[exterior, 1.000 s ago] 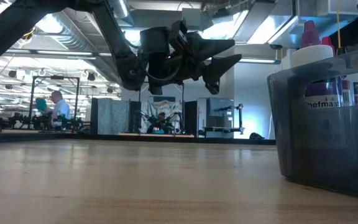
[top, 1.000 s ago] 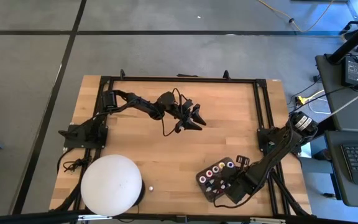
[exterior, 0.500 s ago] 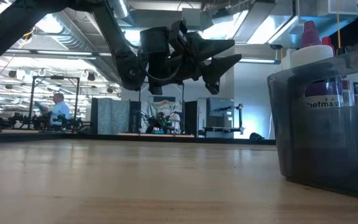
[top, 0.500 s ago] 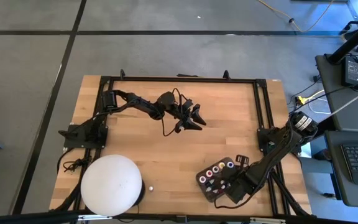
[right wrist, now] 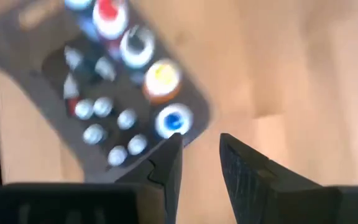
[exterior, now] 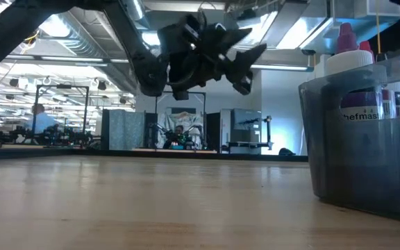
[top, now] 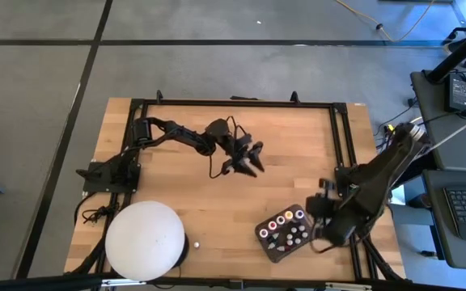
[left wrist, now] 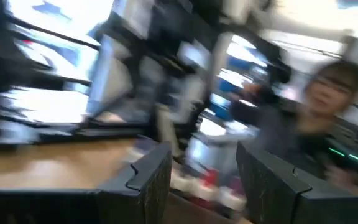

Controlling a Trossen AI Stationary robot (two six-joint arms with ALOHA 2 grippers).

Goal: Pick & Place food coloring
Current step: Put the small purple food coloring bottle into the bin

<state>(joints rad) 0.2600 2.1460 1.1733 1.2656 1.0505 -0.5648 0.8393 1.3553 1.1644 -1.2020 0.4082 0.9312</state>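
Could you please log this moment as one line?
left tool: open, mid-table | right tool: open, empty, above tray | bottles: in tray

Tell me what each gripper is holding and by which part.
Nothing is held. The left gripper hangs open and empty above mid-table. The right gripper is lifted beside the tray of food coloring bottles, with only bare table between its parted fingers.

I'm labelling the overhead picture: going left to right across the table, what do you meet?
White dome → small white bottle → left gripper, open, above mid-table → dark tray of food coloring bottles → right gripper, empty, at the tray's right edge.
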